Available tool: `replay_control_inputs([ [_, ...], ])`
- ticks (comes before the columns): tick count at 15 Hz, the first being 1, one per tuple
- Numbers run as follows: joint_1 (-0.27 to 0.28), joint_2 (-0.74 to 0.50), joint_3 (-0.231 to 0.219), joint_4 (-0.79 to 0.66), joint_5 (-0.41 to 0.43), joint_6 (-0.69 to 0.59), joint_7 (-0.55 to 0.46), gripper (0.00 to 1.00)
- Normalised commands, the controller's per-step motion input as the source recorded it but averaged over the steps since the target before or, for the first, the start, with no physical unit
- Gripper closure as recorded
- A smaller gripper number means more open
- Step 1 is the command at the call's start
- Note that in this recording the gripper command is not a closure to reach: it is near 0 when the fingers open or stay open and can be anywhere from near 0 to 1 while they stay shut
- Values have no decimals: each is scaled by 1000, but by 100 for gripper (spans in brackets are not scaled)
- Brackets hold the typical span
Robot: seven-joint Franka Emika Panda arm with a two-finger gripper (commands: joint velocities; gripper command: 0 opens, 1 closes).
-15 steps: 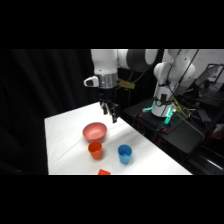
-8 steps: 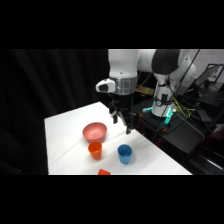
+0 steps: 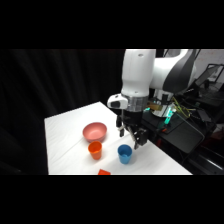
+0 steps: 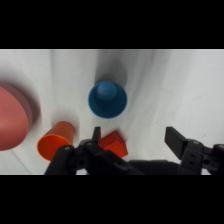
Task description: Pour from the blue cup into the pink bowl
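Gripper (image 3: 131,136) hangs above the white table (image 3: 65,130), fingers spread wide and holding nothing; in the wrist view its two fingertips (image 4: 175,140) stand well apart with cloth and part of the red block between them. The blue cup (image 3: 125,154) stands upright just below and slightly forward of the gripper, open mouth up, long axis vertical; in the wrist view the cup (image 4: 107,100) lies ahead of the fingers and nearer the left one, not yet between them. Judged from this, the approach calls for a short descent with a small sideways correction to bracket the cup's wall. The pink bowl (image 3: 94,131) sits near, beyond the orange cup (image 3: 95,150), toward the table's far-left side. The orange cup stands close beside the blue one, apart from it. A small red block (image 4: 114,144) lies on the table close to the left finger in the wrist view; it could be clipped on the way down.
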Motion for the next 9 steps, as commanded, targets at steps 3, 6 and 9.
replay_control_inputs([
  [3, 74, 175, -13, -31, -12, 349, 131, 0],
  [6, 115, 213, -43, 35, -48, 275, 158, 0],
  [9, 158, 268, -115, 94, -135, 213, 185, 0],
])
